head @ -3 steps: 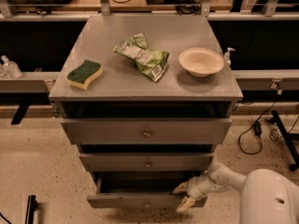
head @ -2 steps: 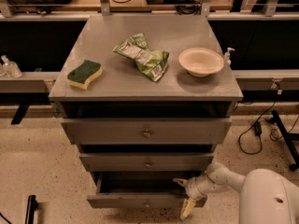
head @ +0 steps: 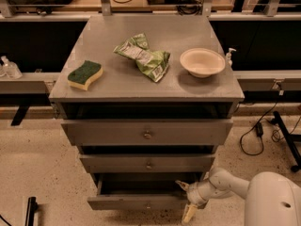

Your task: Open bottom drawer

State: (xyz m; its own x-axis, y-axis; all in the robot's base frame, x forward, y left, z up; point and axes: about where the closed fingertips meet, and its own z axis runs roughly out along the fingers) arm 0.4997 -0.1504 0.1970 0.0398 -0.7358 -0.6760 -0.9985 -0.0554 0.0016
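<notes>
My gripper is low at the front right of the cabinet, just off the right end of the bottom drawer. My two fingers stand well apart: one points up by the top edge of the drawer front, and the other, pale one hangs below it toward the floor. Nothing is clamped between them. The end of the drawer front lies about in the gap, though I cannot tell whether either finger touches it.

The bottom drawer sits out from the cabinet, its dark inside open to view behind the flat front. It is the lowest of three grey drawers; the middle drawer and top drawer above it also stand a little forward.

On the cabinet top I count one green and yellow sponge at the left, one crumpled green bag in the middle, and one pale bowl at the right (all three well apart). One small pump bottle stands just beyond the right edge.
</notes>
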